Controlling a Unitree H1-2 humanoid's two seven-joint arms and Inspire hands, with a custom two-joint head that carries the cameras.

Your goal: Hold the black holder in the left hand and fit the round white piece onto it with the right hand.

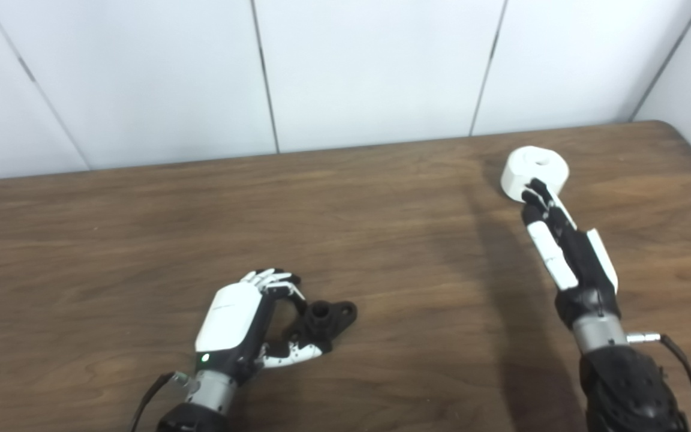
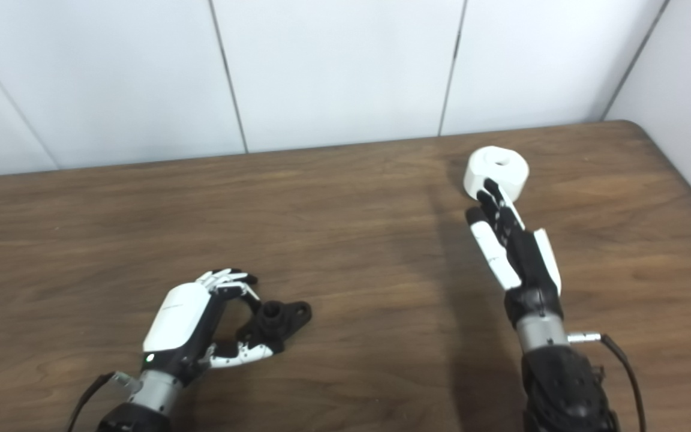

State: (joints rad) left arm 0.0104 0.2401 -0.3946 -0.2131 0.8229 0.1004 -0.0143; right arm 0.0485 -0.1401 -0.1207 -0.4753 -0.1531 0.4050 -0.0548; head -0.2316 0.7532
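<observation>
The black holder (image 1: pixel 326 319) lies flat on the wooden table (image 1: pixel 111 240) at the front, left of centre, its short round post pointing up. My left hand (image 1: pixel 243 318) rests just to its left, fingers half curled above its near end and the thumb lying along its front edge; the hand grips the holder, which is still on the table. The round white piece (image 1: pixel 537 167), a thick disc with a hole in its top, sits at the back right. My right hand (image 1: pixel 561 246) stretches toward it, open, with its fingertips at the disc's near side.
A white panelled wall (image 1: pixel 345 66) runs close behind the table's far edge. The table's rounded far right corner (image 1: pixel 675 129) is close to the white piece. A cable (image 1: pixel 681 360) trails from my right wrist.
</observation>
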